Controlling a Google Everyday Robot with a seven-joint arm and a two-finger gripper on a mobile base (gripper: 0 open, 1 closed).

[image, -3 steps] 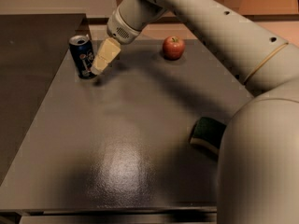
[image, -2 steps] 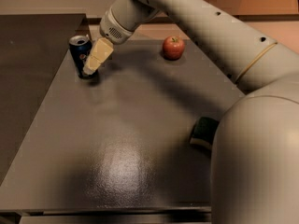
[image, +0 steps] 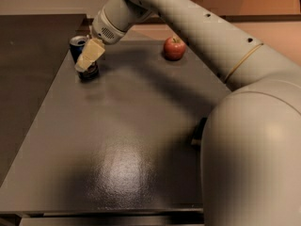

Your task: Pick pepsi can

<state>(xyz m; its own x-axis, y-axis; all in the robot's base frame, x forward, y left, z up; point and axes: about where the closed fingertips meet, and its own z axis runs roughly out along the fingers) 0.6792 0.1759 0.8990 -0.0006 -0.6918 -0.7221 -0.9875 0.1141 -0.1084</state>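
Observation:
The pepsi can, dark blue with a silver top, stands upright near the far left corner of the grey table. My gripper reaches down from the large cream arm and sits right at the can, covering its right side and most of its body. Only the can's top left and its base show around the gripper. I cannot tell whether the gripper touches the can.
A red apple sits at the far middle of the table, to the right of the can. A dark object near the right edge is mostly hidden behind my arm. The table's left edge runs close to the can.
My gripper has moved left, from beside the can to overlapping it. The arm now hides more of the dark object at the right. The can and apple have not moved.

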